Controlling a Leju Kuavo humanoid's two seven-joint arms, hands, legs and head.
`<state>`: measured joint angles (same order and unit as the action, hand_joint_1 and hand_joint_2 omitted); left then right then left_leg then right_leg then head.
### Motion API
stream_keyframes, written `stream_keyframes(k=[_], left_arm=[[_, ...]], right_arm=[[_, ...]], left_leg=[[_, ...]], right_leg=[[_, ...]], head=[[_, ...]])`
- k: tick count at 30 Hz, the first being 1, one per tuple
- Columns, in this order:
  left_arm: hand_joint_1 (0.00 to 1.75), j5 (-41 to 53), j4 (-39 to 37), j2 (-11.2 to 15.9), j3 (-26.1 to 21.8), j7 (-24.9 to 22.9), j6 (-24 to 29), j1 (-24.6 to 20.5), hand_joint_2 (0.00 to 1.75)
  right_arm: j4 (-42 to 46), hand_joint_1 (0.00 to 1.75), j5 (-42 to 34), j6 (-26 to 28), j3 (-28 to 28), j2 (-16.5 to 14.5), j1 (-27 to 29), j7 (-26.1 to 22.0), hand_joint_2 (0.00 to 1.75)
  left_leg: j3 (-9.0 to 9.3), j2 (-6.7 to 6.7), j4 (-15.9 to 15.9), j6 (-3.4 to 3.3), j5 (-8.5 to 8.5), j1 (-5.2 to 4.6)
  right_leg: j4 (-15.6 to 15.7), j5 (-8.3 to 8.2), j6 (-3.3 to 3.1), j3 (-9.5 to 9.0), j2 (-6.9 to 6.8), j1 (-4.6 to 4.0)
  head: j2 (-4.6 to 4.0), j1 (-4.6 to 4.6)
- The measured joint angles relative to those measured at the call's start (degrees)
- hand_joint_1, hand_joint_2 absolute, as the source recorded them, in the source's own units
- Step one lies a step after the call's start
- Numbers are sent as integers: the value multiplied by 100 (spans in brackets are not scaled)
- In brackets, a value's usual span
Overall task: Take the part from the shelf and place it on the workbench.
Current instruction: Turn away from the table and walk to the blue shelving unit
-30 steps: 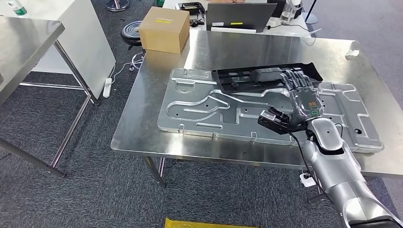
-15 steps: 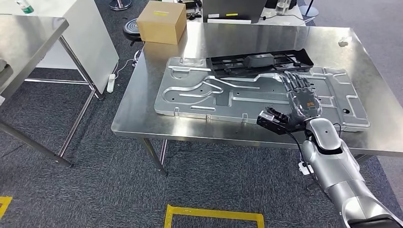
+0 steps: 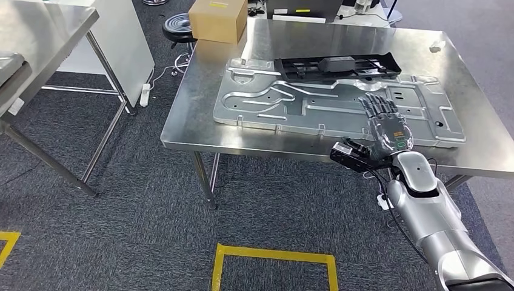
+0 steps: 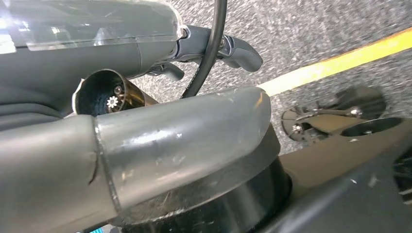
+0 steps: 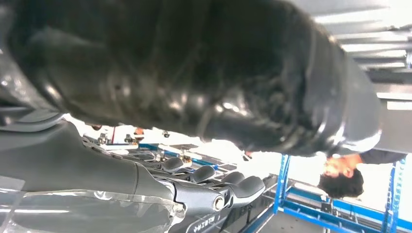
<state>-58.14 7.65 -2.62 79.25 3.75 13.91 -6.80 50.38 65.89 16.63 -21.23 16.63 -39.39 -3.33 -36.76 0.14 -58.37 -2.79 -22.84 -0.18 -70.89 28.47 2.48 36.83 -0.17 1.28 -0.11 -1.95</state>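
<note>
Room: grey carpet floor [image 3: 151, 200] with yellow tape lines [image 3: 273, 257]; a person [image 5: 342, 177] stands by blue racks in the right wrist view.
Workbench: shiny steel workbench [image 3: 303, 45] on thin legs, with a brown box [image 3: 218, 19] at its far left corner.
Part: big flat silver metal part [image 3: 285, 103] lies on the workbench, bumpy with pressed grooves; its long side runs left to right.
Black tray: long black plastic tray [image 3: 339, 65] rests on the part's far edge, also running left to right.
Right hand: right hand [image 3: 385, 124] hovers over the near right end of the part, fingers straight and spread, holding nothing.
Left hand: left hand [image 4: 214, 46] hangs over the floor, fingers loose, holding nothing.
</note>
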Motion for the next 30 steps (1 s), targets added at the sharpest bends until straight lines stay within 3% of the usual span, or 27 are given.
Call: stream_keyframes(k=[2,4,6,7,9,10,11,12,13,14,15,16,18,19,21,22,24,26,27,28,29,30], left_arm=[[0,0,0,-10,0,1,-1,-2,0],[0,0,0,-17,1,-2,-2,-3,0],[0,0,0,-18,3,-9,-4,4,0],[0,-1,0,-18,4,-15,-5,8,0],[0,-4,0,-18,6,-26,-9,13,0],[0,-7,0,-18,7,-30,-12,13,0],[0,-8,0,-18,7,-32,-14,11,0],[0,-8,0,-18,7,-33,-16,6,0],[0,-8,0,-18,7,-33,-16,2,0],[0,-8,0,-18,7,-35,-16,1,0],[0,-8,0,-18,8,-38,-16,1,0],[0,-8,0,-17,8,-40,-16,-2,0],[0,-13,0,-16,10,-44,-16,-14,0],[0,-16,0,-15,11,-44,-16,-21,0],[0,-32,0,-16,16,-44,-11,-19,0],[0,-48,0,-17,18,-45,-7,-16,0],[0,-98,0,-19,20,-47,11,-11,0],[0,-135,0,-25,20,-47,35,-11,0],[0,-143,0,-28,21,-47,45,-9,0],[0,-155,0,-33,23,-47,55,-8,0],[0,-177,0,-37,26,-44,67,-6,0],[0,-203,0,-42,28,-39,81,-4,0]], right_arm=[[-4,0,-12,-1,2,11,-22,3,0],[-14,0,-26,-20,3,25,-48,11,0],[-44,0,-45,-59,3,34,-58,21,0],[-63,0,-54,-75,3,36,-60,28,0],[-99,0,-71,-88,3,35,-57,42,0],[-117,0,-79,-86,3,35,-51,49,0],[-133,0,-86,-84,3,36,-42,53,0],[-150,0,-93,-81,3,37,-30,57,0],[-165,0,-99,-77,3,38,-16,58,0],[-178,0,-103,-73,3,39,-4,58,0],[-187,0,-108,-69,4,41,4,58,0],[-193,0,-119,-64,9,44,10,58,0],[-198,0,-188,-47,32,53,31,57,0],[-199,0,-258,-28,53,56,60,55,0],[-203,0,-463,7,115,44,197,42,0],[-207,0,-598,32,161,24,322,28,0],[-264,0,-902,154,287,-83,674,-16,0],[-496,0,-1257,372,466,-317,1097,-89,0],[-716,0,-1468,480,591,-475,1317,-109,0],[-1004,0,-1700,550,750,-648,1550,-85,0],[-1336,0,-1954,579,941,-819,1790,-10,0],[-1669,0,-2216,533,1147,-971,2028,134,0]], left_leg=[[-103,-7,-41,44,88,-19],[-134,-12,-31,108,192,-23],[-169,-19,-17,180,228,-17],[-218,-24,-93,216,106,-14],[-372,-30,-555,283,-428,11],[-462,-28,-934,312,-722,23],[-523,-26,-1304,334,-905,34],[-533,-24,-1587,352,-941,41],[-462,-23,-1711,362,-841,47],[-292,-23,-1619,362,-663,52],[-22,-24,-1337,350,-521,55],[319,-27,-907,330,-509,49],[828,-38,-150,269,-684,28],[923,-43,35,234,-760,12],[875,-40,90,149,-691,10],[835,-31,100,96,-626,18],[713,-15,125,5,-475,38],[543,-17,117,-33,-340,26],[450,-19,107,-33,-278,19],[357,-24,87,-30,-222,12],[268,-33,58,-26,-176,8],[189,-45,23,-17,-141,4]], right_leg=[[812,64,-66,-578,-2,-36],[1232,185,-126,-807,-5,-80],[1287,79,-203,-744,-20,-67],[1302,5,-251,-688,-33,-50],[1322,-144,-316,-535,-54,-26],[1317,-219,-331,-439,-53,-27],[1311,-293,-328,-344,-53,-28],[1301,-368,-322,-243,-53,-29],[1285,-439,-311,-137,-53,-28],[1263,-501,-296,-37,-53,-26],[1232,-559,-277,54,-52,-25],[1201,-608,-251,130,-50,-31],[1171,-704,-190,204,-56,-42],[1184,-757,-156,212,-62,-48],[1223,-844,-90,210,-72,-42],[1194,-780,-60,234,-66,-34],[850,-327,-15,360,-41,-17],[152,234,14,541,-21,-13],[-182,344,20,588,-15,-13],[-396,309,16,567,-12,-13],[-431,168,1,450,-10,-14],[-271,7,-25,232,-10,-17]], head=[[0,3],[0,3],[0,-1],[0,4],[0,13],[0,16],[0,16],[0,15],[0,16],[0,16],[0,17],[0,18],[0,15],[0,14],[0,12],[0,10],[0,5],[0,3],[0,2],[0,3],[0,3],[0,3]])
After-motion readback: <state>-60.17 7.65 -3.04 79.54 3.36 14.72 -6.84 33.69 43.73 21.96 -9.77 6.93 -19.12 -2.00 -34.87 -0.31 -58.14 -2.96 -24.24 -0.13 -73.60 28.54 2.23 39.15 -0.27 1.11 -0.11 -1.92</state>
